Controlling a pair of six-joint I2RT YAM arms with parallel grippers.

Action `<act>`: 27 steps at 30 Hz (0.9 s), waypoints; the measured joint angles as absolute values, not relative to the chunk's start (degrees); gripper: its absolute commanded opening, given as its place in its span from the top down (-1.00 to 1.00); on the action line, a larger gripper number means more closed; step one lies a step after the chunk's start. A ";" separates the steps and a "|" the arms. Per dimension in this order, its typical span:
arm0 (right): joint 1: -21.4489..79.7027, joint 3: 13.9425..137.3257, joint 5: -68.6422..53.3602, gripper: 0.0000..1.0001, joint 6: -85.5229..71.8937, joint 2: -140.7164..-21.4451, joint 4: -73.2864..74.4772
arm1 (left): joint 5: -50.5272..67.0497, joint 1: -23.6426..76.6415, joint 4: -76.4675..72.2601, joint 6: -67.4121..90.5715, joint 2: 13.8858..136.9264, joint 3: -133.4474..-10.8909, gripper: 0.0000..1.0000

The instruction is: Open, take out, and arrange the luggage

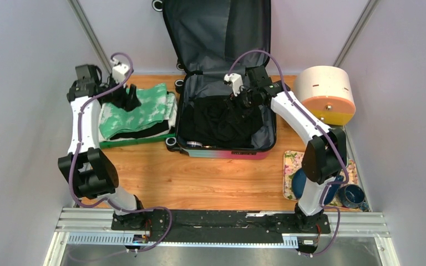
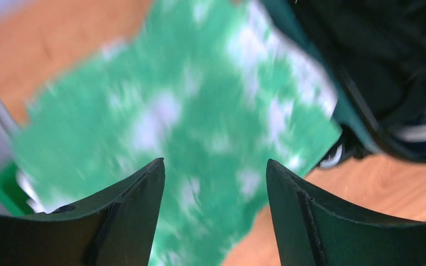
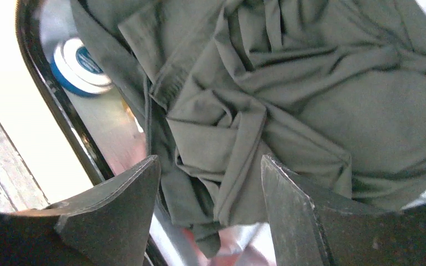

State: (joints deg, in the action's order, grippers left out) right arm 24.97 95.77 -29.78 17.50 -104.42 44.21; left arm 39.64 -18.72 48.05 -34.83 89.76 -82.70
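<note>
Suitcase (image 1: 227,152) open, far middle of table (image 1: 199,177). Green cloth (image 1: 138,113) out, on tray (image 1: 133,142), left edge. Dark clothes (image 1: 224,122) left inside. Left gripper (image 2: 215,166) over green cloth, right gripper (image 3: 209,160) over dark clothes; both apart, empty.

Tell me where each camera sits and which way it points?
Top external: fixed above and behind the robot, looking down on the wooden table and open pink-to-teal hard-shell suitcase; left arm and right arm show.
Left wrist: on the left arm, looking down past the left tool at green-and-white patterned cloth.
Right wrist: on the right arm, looking down past the right tool at crumpled dark clothing.
Shared: the suitcase appears in all three.
</note>
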 measured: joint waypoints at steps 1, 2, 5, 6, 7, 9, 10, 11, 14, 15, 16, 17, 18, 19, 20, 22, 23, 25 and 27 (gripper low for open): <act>24.84 95.77 -29.34 -0.35 18.13 -104.42 45.67 | 40.18 -17.06 48.42 -34.57 90.52 -87.48 -0.48; 24.64 95.77 -28.93 -0.30 18.81 -104.42 46.89 | 40.56 -15.94 48.42 -34.33 90.67 -90.19 -0.46; 24.12 95.77 -26.96 -0.26 21.28 -104.42 50.61 | 41.58 -11.22 48.31 -33.69 90.28 -94.35 -0.44; 23.97 95.77 -26.72 -0.25 21.65 -104.42 51.05 | 41.54 -9.02 48.14 -33.69 90.08 -93.97 -0.43; 23.83 95.77 -26.39 -0.25 22.26 -104.42 51.64 | 41.67 -7.44 47.77 -33.54 90.06 -93.06 -0.43; 23.73 95.50 -25.80 -0.24 23.33 -104.42 52.69 | 41.71 -4.14 46.63 -33.23 90.11 -89.80 -0.43; 23.68 95.35 -25.65 -0.25 23.62 -104.47 53.08 | 41.67 -2.61 46.09 -33.04 90.24 -88.07 -0.42; 23.68 95.24 -25.54 -0.27 23.83 -104.71 53.52 | 41.54 -0.56 45.15 -32.71 90.30 -85.95 -0.42; 23.68 95.24 -25.52 -0.27 23.79 -106.34 53.91 | 41.43 4.47 43.46 -31.70 91.85 -82.30 -0.41; 23.68 95.24 -25.50 -0.28 23.75 -107.04 53.84 | 41.47 6.04 42.98 -31.29 92.79 -81.97 -0.41; 23.68 95.37 -25.43 -0.28 23.62 -108.07 53.76 | 41.52 7.27 42.37 -30.89 93.67 -81.84 -0.41; 23.68 95.74 -25.23 -0.27 23.40 -109.32 53.74 | 41.63 8.54 41.56 -30.22 94.50 -81.78 -0.41; 23.68 96.31 -24.91 -0.27 23.24 -111.00 53.56 | 41.71 9.54 40.73 -29.56 95.18 -81.76 -0.41; 23.68 96.73 -24.69 -0.28 23.16 -112.14 53.39 | 41.87 10.24 40.01 -28.80 95.55 -81.71 -0.41; 23.70 97.36 -24.27 -0.25 22.98 -113.65 53.19 | 42.06 10.79 39.07 -27.68 95.85 -81.67 -0.41; 23.70 98.30 -23.40 0.06 22.79 -115.72 52.99 | 42.06 10.83 37.74 -26.35 96.03 -81.67 -0.40; 23.70 98.80 -22.98 0.56 22.76 -116.40 53.10 | 42.00 10.70 37.10 -25.78 96.05 -81.67 -0.39; 23.70 99.72 -22.48 0.88 23.07 -117.03 52.97 | 41.87 10.48 36.12 -24.93 96.05 -81.65 -0.39; 23.70 100.42 -22.57 1.00 23.00 -116.90 53.19 | 41.56 10.35 34.39 -23.88 96.03 -81.10 -0.38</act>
